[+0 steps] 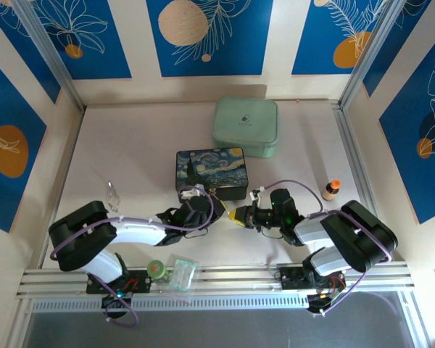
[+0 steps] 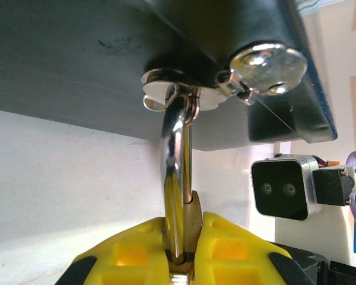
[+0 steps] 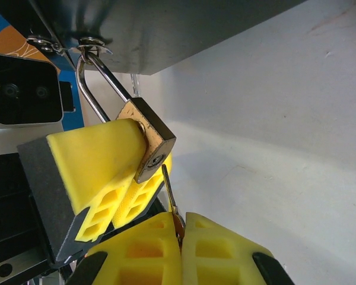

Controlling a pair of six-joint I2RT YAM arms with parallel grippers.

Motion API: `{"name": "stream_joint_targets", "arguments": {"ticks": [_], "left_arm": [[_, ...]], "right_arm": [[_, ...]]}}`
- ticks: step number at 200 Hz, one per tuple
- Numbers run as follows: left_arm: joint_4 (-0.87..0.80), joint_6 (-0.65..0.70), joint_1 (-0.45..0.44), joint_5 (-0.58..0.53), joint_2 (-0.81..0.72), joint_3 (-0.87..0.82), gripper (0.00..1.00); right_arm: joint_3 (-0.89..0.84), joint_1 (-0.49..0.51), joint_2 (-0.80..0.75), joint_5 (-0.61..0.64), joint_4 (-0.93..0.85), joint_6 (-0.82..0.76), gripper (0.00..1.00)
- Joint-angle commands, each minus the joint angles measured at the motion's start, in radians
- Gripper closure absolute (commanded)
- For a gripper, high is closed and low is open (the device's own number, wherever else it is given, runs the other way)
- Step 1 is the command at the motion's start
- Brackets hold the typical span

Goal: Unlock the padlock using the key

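Note:
The brass padlock [image 3: 147, 138] hangs by its silver shackle [image 2: 177, 160] from the hasp [image 2: 178, 95] on the front of the painted box [image 1: 210, 172]. My left gripper [image 2: 187, 224] is shut on the padlock's body, and its yellow fingers [image 3: 98, 169] also show in the right wrist view. My right gripper [image 3: 181, 224] is shut on the key [image 3: 168, 189], pinching its head with the thin blade pointing up. The blade tip sits just beside the keyhole [image 3: 156, 160] on the padlock's bottom face, outside it. Seen from above, both grippers [image 1: 203, 210] [image 1: 239, 215] meet in front of the box.
A mint-green case [image 1: 245, 127] lies behind the box. An orange-capped bottle [image 1: 330, 190] stands at the right, a wire clip [image 1: 113, 194] at the left. A green-capped item [image 1: 156, 268] and a clear packet [image 1: 183, 274] rest by the near rail.

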Motion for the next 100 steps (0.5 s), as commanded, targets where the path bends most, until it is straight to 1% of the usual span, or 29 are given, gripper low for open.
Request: {"name": "stream_joint_targets", "arguments": {"ticks": [1,27,100], "left_arm": [[0.077,0.0,0.007,-0.003,-0.008,0.02,1.0],[0.082,0.002,0.007,0.004,-0.008,0.022,1.0],[0.113,-0.003,0.007,0.033,0.004,0.027,1.0]], "right_arm": [[0.029,0.003,0.0,-0.009,-0.014,-0.023,1.0],[0.03,-0.003,0.007,-0.007,0.027,-0.01,1.0],[0.067,-0.006,0.037,-0.041,0.01,-0.027,1.0]]}}
